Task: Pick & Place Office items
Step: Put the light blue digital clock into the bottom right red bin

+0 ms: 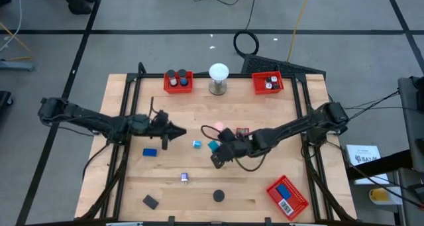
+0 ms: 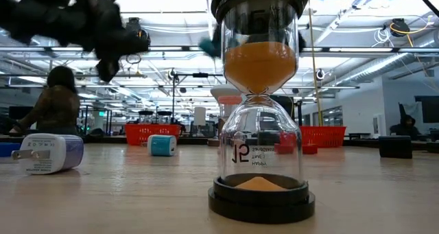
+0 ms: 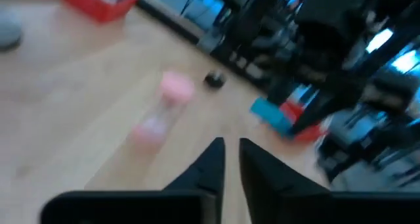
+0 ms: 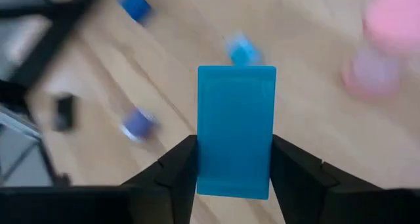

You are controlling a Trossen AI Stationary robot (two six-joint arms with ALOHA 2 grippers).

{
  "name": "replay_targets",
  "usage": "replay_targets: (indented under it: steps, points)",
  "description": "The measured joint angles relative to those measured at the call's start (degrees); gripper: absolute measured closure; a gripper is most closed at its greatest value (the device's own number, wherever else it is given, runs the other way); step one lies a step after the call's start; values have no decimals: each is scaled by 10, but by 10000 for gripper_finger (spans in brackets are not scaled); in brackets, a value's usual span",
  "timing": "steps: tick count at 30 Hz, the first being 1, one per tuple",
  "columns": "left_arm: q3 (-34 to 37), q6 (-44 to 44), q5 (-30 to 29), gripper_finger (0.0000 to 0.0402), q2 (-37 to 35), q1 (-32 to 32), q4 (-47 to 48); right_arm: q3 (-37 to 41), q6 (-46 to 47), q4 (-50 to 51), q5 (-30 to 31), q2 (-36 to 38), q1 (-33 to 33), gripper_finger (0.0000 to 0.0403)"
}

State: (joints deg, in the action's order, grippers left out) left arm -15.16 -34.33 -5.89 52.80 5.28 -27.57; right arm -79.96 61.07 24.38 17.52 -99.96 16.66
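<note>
Right gripper (image 4: 235, 168) had its fingers clamped on a blue block (image 4: 235, 129), lifted above mid-table near the pink hourglass (image 1: 224, 132). Left gripper (image 3: 231, 159) was nearly closed w/ nothing in it. Orange sand timer (image 2: 260, 103) read "15" (rest of the print unreadable).

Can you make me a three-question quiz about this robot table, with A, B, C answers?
1. Where is the white globe?
A. between the two far red trays
B. in a gripper
C. on the floor

2. How many red trays sit on the table?
A. one
B. three
C. five

3. What is the right gripper doing?
A. hanging empty
B. pressing the globe
C. holding a blue block

Answers: 1 A, the high view shows it between them. 2 B, two far, one near. 3 C, the right wrist view shows the block clamped between its fingers.
</note>
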Motion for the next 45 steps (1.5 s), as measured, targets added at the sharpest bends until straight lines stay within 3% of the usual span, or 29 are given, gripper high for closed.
replay_targets:
  steps: [5, 14, 24, 32, 42, 45]
  points:
    - [-80, -9, 87, 292, 0, -50, -2, 56, -104, -158, 43, 61, -22, 246]
    - [-201, 18, 64, 159, 42, -54, 0, 255, -233, -570, -17, 165, -80, 244]
    - [-329, 21, 69, 94, 203, -54, -8, 283, -296, -609, -58, 189, -88, 244]
    - [-375, 27, 109, 100, 249, -54, -7, 283, -322, -626, -73, 190, -88, 247]
    - [-377, 42, 127, 227, 249, -54, -7, 283, -324, -634, -86, 189, -88, 246]
    - [-377, 51, 128, 244, 249, -54, -9, 283, -324, -635, -88, 190, -88, 244]
